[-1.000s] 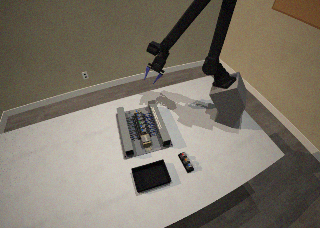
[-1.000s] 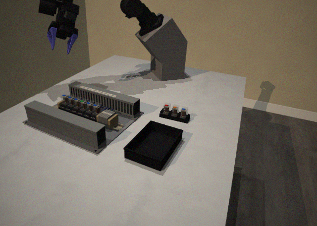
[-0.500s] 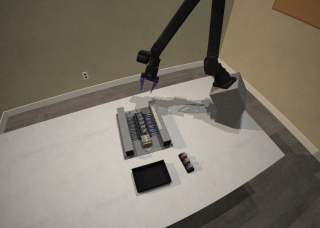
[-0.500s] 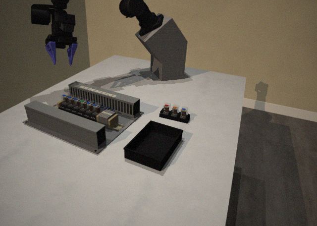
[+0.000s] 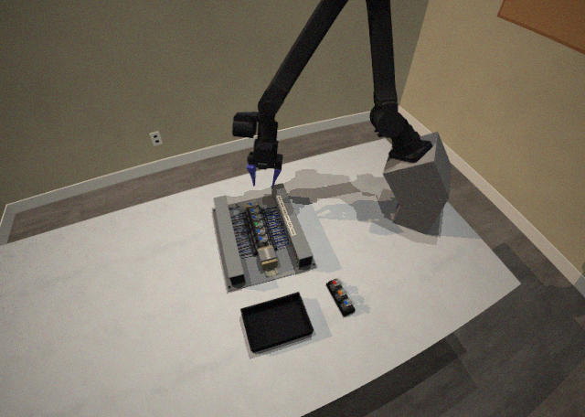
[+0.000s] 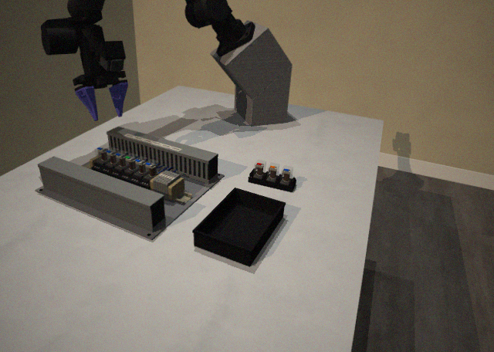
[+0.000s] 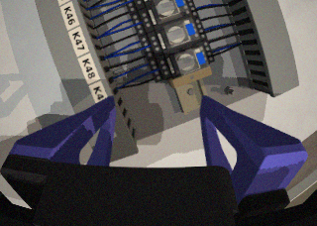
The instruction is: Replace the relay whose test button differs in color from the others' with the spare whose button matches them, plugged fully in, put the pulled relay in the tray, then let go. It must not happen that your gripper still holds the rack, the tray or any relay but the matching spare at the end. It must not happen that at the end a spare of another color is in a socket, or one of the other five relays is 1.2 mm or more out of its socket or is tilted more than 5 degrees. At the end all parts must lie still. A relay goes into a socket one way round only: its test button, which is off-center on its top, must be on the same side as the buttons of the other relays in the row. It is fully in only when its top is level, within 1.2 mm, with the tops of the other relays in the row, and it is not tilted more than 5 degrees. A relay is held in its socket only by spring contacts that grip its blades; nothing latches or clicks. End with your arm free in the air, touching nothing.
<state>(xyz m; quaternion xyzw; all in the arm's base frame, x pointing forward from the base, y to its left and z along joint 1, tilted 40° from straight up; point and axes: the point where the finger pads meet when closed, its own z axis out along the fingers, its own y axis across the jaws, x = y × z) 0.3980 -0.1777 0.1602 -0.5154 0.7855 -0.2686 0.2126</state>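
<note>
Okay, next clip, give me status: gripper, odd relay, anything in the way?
Gripper open, holding nothing, above the panel's far end. Green-button relay in the row among blue ones. Wire ducts flank the row.
</note>
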